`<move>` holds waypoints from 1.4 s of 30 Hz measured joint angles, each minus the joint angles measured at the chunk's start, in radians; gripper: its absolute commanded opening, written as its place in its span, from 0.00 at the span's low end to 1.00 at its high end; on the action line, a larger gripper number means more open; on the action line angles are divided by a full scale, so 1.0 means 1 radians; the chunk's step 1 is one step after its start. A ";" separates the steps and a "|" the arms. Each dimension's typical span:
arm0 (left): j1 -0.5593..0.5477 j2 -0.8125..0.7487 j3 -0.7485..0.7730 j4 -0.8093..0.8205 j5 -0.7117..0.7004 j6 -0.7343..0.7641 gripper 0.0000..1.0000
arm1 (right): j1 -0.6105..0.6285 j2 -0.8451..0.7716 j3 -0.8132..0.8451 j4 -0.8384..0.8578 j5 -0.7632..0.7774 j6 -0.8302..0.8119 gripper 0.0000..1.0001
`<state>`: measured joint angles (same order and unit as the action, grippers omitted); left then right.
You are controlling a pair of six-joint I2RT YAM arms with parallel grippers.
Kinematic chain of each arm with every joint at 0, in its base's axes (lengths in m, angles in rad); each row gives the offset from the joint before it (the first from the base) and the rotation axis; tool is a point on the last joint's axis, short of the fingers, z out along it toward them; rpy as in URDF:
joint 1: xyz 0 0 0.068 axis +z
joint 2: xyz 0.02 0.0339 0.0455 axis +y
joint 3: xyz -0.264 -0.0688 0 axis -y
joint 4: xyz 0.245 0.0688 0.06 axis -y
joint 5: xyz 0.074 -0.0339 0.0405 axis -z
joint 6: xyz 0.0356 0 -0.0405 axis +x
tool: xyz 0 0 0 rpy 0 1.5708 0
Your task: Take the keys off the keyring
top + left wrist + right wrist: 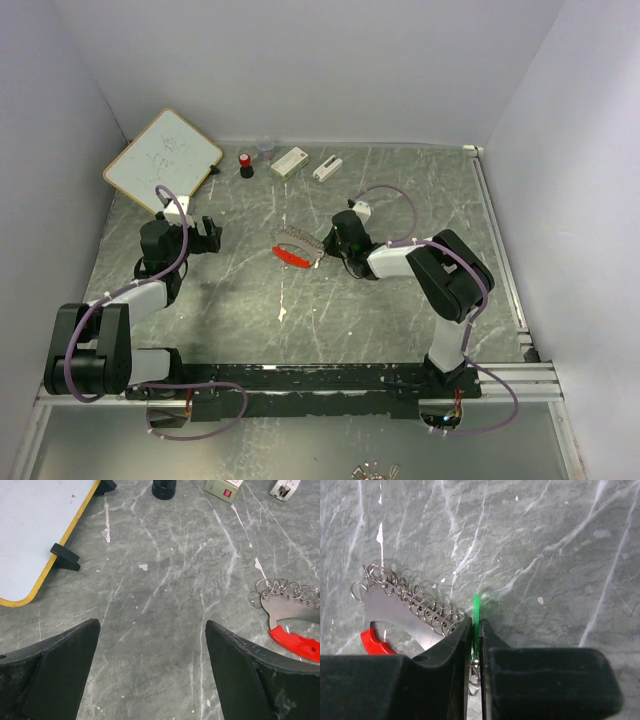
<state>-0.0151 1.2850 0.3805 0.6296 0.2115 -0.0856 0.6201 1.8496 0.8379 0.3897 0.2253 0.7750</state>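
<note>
Most of the green key (476,605) hides in the right gripper (476,626) — keyring's red handle (295,642) edge-cropped.

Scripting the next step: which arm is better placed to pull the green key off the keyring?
Right. The right gripper is shut on the green key at one end of the keyring. The left gripper is open, holds nothing and sits apart from the keyring.

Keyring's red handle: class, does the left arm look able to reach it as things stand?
Probably yes. The left gripper is open, with only table between it and the keyring's red handle; the right gripper holds only the green key.
</note>
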 measured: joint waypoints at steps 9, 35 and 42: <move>0.000 0.010 0.004 0.000 0.000 0.000 0.98 | -0.002 0.000 0.008 -0.021 -0.002 -0.024 0.00; -0.054 -0.001 0.037 0.016 0.329 0.014 0.98 | 0.011 -0.380 0.309 -0.322 -0.340 -0.432 0.00; -0.143 -0.069 0.079 0.071 0.459 -0.044 0.98 | 0.043 -0.459 0.348 -0.381 -0.441 -0.466 0.00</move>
<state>-0.1585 1.2160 0.4599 0.7010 0.6704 -0.1295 0.6628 1.3903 1.1858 0.0086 -0.2153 0.3088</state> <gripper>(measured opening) 0.979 0.014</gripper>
